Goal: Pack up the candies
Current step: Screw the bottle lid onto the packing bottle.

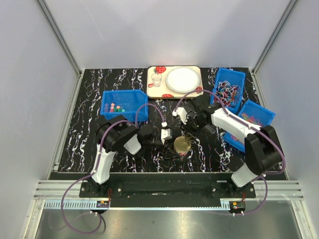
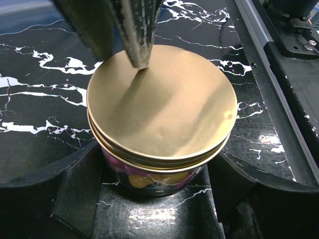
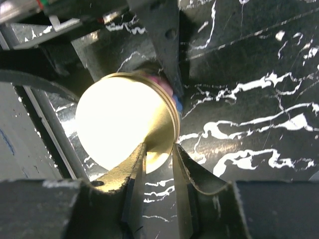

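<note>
From above I count three blue bins, one tray and one jar by the middle of the near edge; a few candies lie in the far-left bin. Left wrist: my left gripper clamps the jar, pink and yellow candies inside. Right wrist: my right gripper's fingertips are at its single gold lid by the rim.
</note>
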`<state>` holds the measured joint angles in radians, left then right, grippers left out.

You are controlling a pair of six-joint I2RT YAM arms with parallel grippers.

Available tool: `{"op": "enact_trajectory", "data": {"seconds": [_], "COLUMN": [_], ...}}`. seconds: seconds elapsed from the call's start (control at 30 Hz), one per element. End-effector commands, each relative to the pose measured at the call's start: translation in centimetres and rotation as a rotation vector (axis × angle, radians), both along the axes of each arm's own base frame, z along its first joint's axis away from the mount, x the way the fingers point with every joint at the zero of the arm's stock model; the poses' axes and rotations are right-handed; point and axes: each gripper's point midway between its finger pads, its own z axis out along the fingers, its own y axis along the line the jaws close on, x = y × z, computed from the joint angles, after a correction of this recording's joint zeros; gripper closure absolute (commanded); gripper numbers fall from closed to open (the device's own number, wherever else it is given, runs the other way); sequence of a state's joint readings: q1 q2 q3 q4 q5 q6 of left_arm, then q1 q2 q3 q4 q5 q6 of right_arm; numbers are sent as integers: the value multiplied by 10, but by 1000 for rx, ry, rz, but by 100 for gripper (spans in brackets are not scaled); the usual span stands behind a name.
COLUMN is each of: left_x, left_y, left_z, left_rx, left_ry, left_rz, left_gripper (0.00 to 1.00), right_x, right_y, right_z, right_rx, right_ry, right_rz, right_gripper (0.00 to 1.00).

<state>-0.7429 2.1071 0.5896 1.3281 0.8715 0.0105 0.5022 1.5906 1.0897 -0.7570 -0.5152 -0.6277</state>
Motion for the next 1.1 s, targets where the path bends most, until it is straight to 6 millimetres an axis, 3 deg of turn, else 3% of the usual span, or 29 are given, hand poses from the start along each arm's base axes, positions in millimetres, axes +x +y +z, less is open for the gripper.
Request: {"op": "enact_trajectory", "data": {"seconds": [0.0, 0.23, 0.57, 0.83, 1.07], "left_x": [28, 28, 29, 28, 28], "left_y": [-9, -9, -10, -9, -10], "left_z": [69, 69, 69, 69, 69], "left_rx": [-238, -238, -239, -238, -239], "left_ry": [-259, -261, -262, -261, -263], "left_rz": [67, 67, 67, 67, 65], "left_gripper": [31, 31, 31, 31, 31], "right_x": [-35, -34, 6, 29, 29], "right_y": [-19, -20, 7, 37, 56], "right_z": [-2, 12, 56, 49, 40], "right_rx": [-62, -57, 43, 111, 148], "right_ry": [100, 73, -41, 19, 85], "right_rz": [-2, -7, -24, -30, 2], "right_gripper": [68, 68, 62, 59, 57]}}
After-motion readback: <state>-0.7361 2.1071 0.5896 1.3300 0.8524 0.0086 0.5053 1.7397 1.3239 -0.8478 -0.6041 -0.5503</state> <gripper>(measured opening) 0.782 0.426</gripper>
